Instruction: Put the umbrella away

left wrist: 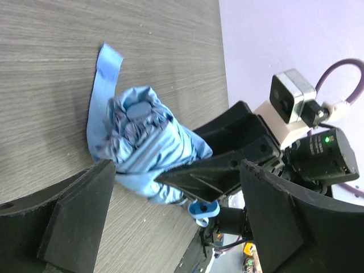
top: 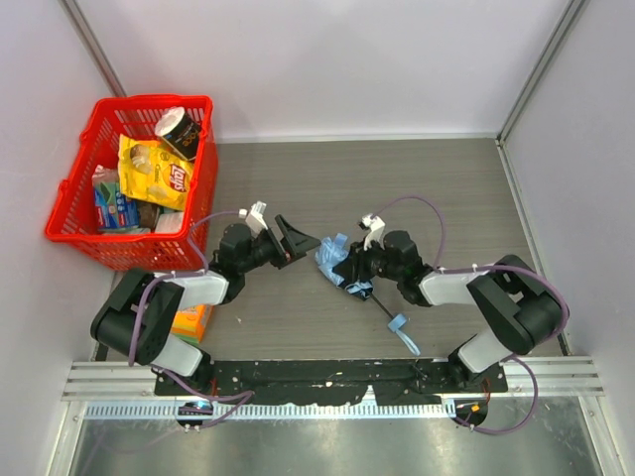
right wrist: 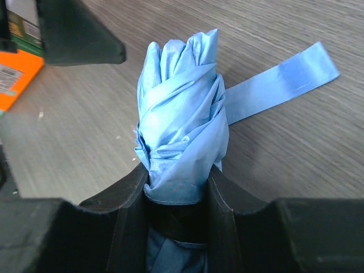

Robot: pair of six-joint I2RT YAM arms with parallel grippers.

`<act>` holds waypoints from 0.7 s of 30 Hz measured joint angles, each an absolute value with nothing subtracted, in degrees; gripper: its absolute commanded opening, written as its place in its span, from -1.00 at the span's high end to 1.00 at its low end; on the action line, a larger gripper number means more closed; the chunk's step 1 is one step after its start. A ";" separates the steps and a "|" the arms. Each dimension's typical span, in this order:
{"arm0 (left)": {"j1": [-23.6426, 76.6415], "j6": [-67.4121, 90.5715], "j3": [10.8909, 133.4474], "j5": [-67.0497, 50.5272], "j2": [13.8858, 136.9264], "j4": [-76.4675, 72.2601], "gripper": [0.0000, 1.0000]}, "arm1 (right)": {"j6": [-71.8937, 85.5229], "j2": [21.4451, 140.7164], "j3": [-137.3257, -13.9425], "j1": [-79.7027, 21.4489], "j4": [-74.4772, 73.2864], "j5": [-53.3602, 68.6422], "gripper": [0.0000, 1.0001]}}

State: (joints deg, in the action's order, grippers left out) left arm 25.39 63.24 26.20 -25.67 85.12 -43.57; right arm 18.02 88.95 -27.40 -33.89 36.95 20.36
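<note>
Place: robot lab cell
Walls: plain white panels (top: 327, 59) around grey wood-grain tabletop (top: 417, 178)
Mount: aluminium rail (top: 337, 381) at tabletop's near edge

In red basket (top: 69, 213), well behind left gripper (top: 301, 241) fingers: yellow chip bag (top: 151, 169), red logo, white script, probably Lay's, blurry. Neighbouring blue packet (top: 111, 206) illegible. Label on orange box (right wrist: 17, 77): unreadable.

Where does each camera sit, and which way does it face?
Top external: above and behind the arms, looking down at the table; both arms show.
Left wrist: on the left arm, facing the umbrella past its open left end effector.
Right wrist: on the right arm, looking along the right end effector gripping the umbrella.
Both wrist views share the umbrella.
</note>
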 measured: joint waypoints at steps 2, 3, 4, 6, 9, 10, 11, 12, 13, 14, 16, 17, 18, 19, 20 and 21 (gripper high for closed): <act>25.32 63.57 27.16 -25.74 85.12 -42.94 -0.99 | 19.75 87.15 -26.55 -33.47 37.21 21.93 0.98; 25.28 63.77 27.53 -25.74 85.12 -42.96 -0.99 | 20.40 86.26 -26.26 -33.41 37.28 22.52 0.97; 25.23 64.01 27.81 -25.76 85.12 -42.98 -0.99 | 21.28 85.25 -26.09 -33.21 37.30 23.16 0.98; 25.10 64.27 28.10 -25.87 85.12 -43.03 -0.99 | 22.70 83.29 -26.02 -32.97 37.45 24.16 0.98; 25.04 64.79 28.18 -26.57 85.12 -43.64 -0.99 | 24.29 80.38 -26.02 -32.75 38.15 25.15 0.98; 25.04 65.49 28.18 -27.07 85.21 -44.51 -0.99 | 24.73 79.20 -26.02 -32.71 38.13 25.52 0.98; 25.04 65.80 28.18 -27.38 85.32 -45.43 -0.99 | 25.21 78.15 -26.02 -32.60 38.13 25.91 0.98; 25.06 66.26 28.18 -27.94 85.52 -46.78 -0.99 | 25.67 77.32 -26.02 -32.53 38.30 26.30 0.98; 25.15 66.85 28.18 -28.45 85.69 -48.16 -0.99 | 26.00 76.66 -26.02 -32.51 38.46 26.68 0.98; 25.21 67.33 28.18 -28.93 85.97 -49.76 -0.99 | 26.33 76.16 -26.04 -32.49 38.54 27.07 0.98; 25.43 68.47 28.18 -29.82 86.72 -53.25 -0.99 | 26.98 75.57 -26.09 -32.49 38.54 27.59 0.98; 25.50 69.01 28.18 -30.33 87.35 -55.37 -0.99 | 27.33 75.35 -26.11 -32.49 38.54 27.94 0.97; 25.54 69.76 28.23 -30.81 88.09 -57.41 -0.99 | 27.51 75.22 -26.13 -32.49 38.52 28.23 0.98; 25.54 70.35 28.34 -31.33 88.86 -59.07 -0.99 | 27.79 75.09 -26.15 -32.49 38.50 28.58 0.97; 25.58 70.83 28.60 -31.83 89.76 -60.55 -0.99 | 28.08 74.78 -26.15 -32.49 38.35 28.91 0.98; 25.74 71.50 29.08 -32.40 90.67 -61.60 -0.99 | 28.36 74.46 -26.15 -32.49 38.22 29.19 0.98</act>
